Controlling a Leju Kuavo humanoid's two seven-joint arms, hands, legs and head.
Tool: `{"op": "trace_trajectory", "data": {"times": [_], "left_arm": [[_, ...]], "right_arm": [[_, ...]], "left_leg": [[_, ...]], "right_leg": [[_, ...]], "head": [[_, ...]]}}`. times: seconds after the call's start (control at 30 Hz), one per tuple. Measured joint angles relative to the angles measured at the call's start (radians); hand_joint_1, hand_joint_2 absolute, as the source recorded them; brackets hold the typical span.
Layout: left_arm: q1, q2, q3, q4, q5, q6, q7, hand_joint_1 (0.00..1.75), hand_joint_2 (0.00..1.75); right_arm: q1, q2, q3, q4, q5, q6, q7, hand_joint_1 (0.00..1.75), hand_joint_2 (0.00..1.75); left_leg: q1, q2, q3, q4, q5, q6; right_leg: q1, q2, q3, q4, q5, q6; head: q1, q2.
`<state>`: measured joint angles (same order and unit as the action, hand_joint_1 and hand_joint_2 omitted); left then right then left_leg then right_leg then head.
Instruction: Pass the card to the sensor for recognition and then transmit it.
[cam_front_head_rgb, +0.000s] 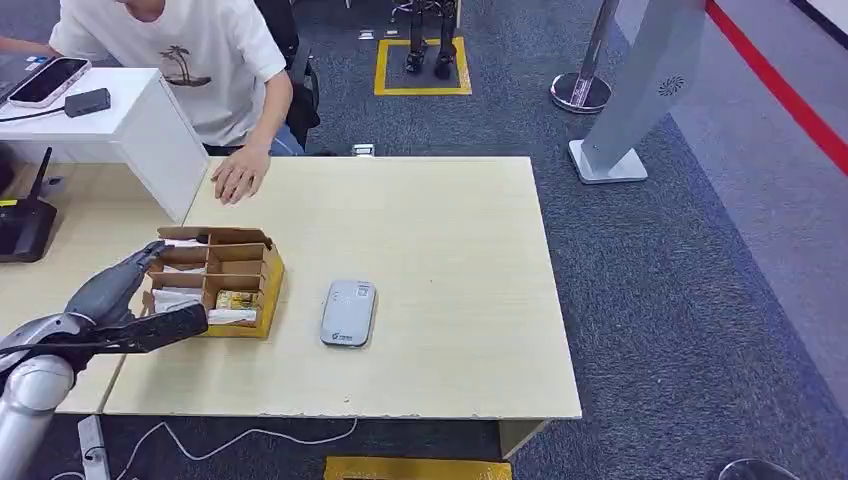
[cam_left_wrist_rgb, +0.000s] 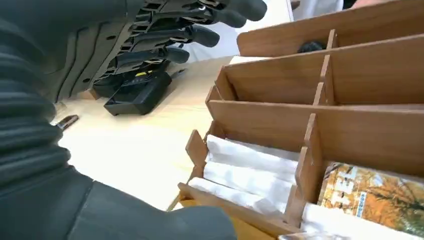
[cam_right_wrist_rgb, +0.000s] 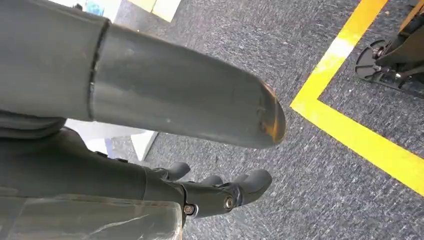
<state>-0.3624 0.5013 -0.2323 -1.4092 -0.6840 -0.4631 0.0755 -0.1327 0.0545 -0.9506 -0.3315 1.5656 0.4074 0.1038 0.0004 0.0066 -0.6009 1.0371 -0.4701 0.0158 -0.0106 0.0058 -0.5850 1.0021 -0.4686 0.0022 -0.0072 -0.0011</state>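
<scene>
Head view shows a big pale wooden table. On it stands a brown cardboard box with little compartments. White cards stand on edge in the slots, and one card with an orange tree picture sits in the next slot. A small grey card sensor lies just beside the box.

Cards like these are probably thin, light, stiff and a bit slippery. I think the best place to pinch one is its top edge, where it sticks up.

The left hand hovers at the box's left side, fingers spread wide, holding nothing. The right hand hangs over the floor, fingers open, with nothing in it.
</scene>
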Motion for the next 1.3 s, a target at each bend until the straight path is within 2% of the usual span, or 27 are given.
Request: {"op": "trace_trajectory", "data": {"times": [0.1,0.63,1.3], "left_arm": [[-0.003,0.011,-0.012,0.004,0.016,0.002,0.017,0.0,1.75],[-0.032,0.042,-0.047,0.018,0.037,0.002,0.018,0.0,1.75],[-0.039,0.043,-0.06,0.027,0.037,0.002,0.017,0.0,1.75]], "right_arm": [[-0.001,0.0,0.003,0.001,0.0,0.0,0.0,0.0,0.0],[-0.003,-0.001,0.016,0.003,0.0,0.0,0.0,0.0,0.0],[-0.004,-0.001,0.016,0.003,0.0,0.0,0.0,0.0,0.0]], "left_leg": [[0.0,0.0,0.0,0.0,0.0,0.0],[0.0,0.0,0.0,0.0,0.0,0.0],[0.0,0.0,0.0,0.0,0.0,0.0]], "right_leg": [[0.0,0.0,0.0,0.0,0.0,0.0],[0.0,0.0,0.0,0.0,0.0,0.0],[0.0,0.0,0.0,0.0,0.0,0.0]], "head": [[0.0,0.0],[0.0,0.0],[0.0,0.0]]}}
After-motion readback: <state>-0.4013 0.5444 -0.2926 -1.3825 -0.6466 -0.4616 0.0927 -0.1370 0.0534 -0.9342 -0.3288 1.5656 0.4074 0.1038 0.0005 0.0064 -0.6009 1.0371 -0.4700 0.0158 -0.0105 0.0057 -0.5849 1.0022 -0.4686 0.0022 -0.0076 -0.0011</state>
